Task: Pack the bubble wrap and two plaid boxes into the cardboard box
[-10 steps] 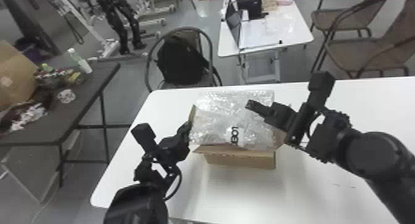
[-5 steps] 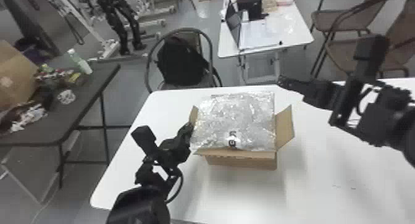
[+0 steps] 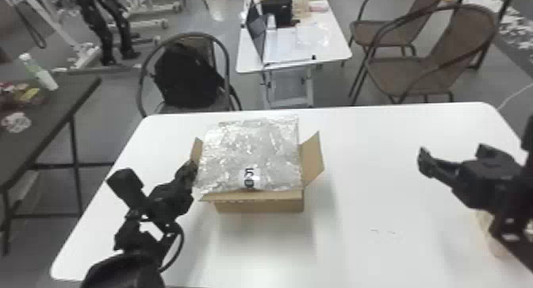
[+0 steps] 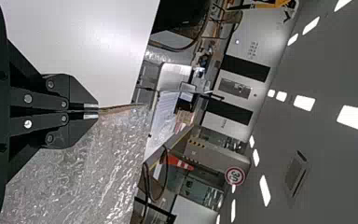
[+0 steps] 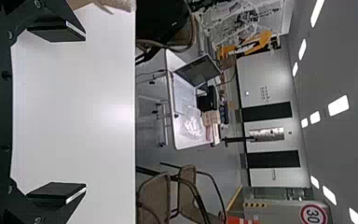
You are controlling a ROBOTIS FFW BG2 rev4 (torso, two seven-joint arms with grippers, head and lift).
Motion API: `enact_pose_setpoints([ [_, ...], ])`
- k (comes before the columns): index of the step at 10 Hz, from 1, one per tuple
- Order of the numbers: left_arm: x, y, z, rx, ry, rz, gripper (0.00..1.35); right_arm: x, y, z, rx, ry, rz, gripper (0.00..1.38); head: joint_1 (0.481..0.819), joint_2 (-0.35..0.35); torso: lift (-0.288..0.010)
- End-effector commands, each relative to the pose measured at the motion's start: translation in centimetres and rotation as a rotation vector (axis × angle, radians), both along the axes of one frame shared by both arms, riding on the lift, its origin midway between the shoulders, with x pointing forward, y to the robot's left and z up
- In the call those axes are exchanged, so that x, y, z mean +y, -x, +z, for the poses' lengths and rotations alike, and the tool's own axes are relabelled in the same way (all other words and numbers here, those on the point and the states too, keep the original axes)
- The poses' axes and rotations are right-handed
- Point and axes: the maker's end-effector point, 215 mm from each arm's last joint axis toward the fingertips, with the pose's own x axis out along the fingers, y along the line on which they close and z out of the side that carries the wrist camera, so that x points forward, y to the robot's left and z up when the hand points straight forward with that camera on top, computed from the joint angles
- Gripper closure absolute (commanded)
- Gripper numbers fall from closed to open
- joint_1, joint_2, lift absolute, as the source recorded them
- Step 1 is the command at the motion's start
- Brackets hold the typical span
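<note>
In the head view the cardboard box (image 3: 259, 205) stands on the white table with side flaps raised, and bubble wrap (image 3: 250, 152) covers its opening. My left gripper (image 3: 192, 168) is at the box's left flap; in the left wrist view the left gripper (image 4: 98, 111) is shut on that flap (image 4: 121, 108), beside the bubble wrap (image 4: 93, 172). Well to the right of the box, above the table, is my right gripper (image 3: 452, 156). The right wrist view has the right gripper (image 5: 85, 116) wide open with nothing between its fingers. Whatever lies under the wrap is hidden.
A tan object (image 3: 489, 235) is partly covered by the right arm at the table's right side. Behind the white table (image 3: 376, 148) are a chair with a black backpack (image 3: 188, 75) and brown chairs (image 3: 444, 57). A dark table (image 3: 51, 124) stands at left.
My right gripper has drawn back from above the bubble wrap to the right, uncovering the box's right flap. The left gripper has stayed at the left flap. The head view has shifted rightward.
</note>
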Motion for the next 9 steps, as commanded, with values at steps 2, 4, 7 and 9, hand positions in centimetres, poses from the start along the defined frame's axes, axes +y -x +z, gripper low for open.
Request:
enact_pose_setpoints([
  [2, 0.6, 0.9, -0.8, 0.009, 0.014, 0.021, 1.22, -3.4, 5.5, -3.5, -0.068, 0.012, -0.089, 0.16, 0.695, 0.151, -0.071],
  [4, 0.3, 0.6, -0.5, 0.004, 0.013, 0.013, 1.22, -2.6, 6.3, -5.7, -0.066, -0.048, -0.035, 0.16, 0.695, 0.143, -0.071],
  [7, 0.3, 0.9, -0.8, 0.008, 0.019, 0.013, 1.22, -2.7, 8.5, -7.0, -0.130, 0.014, -0.019, 0.16, 0.695, 0.150, -0.071],
  [9, 0.6, 1.3, -1.1, 0.011, 0.027, 0.020, 1.22, -5.8, 9.5, -9.4, -0.100, 0.015, -0.099, 0.16, 0.695, 0.145, -0.071],
])
